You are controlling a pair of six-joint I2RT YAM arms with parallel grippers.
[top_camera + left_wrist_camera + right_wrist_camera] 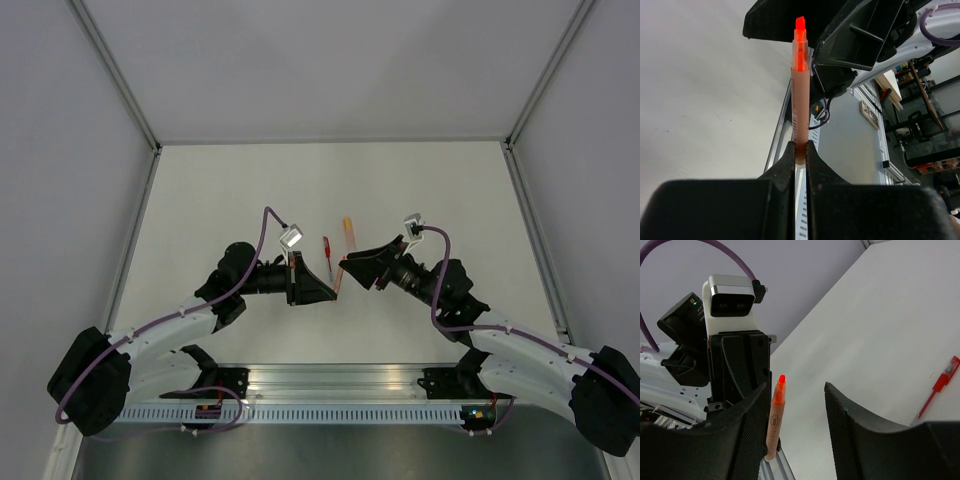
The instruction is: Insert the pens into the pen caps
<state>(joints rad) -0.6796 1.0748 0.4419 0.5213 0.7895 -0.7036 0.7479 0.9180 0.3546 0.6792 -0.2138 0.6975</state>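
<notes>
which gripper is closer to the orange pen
Left. The left gripper is shut on the orange pen at its barrel. The right gripper is open, with the pen's tip in the gap between its jaws, ungripped.

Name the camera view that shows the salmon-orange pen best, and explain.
The left wrist view: the salmon-orange pen stands large and sharp, clamped in the left tool, bright tip clear. The right wrist view shows it smaller, between the fingers of the open right tool. The top view gives only a thin sliver.
</notes>
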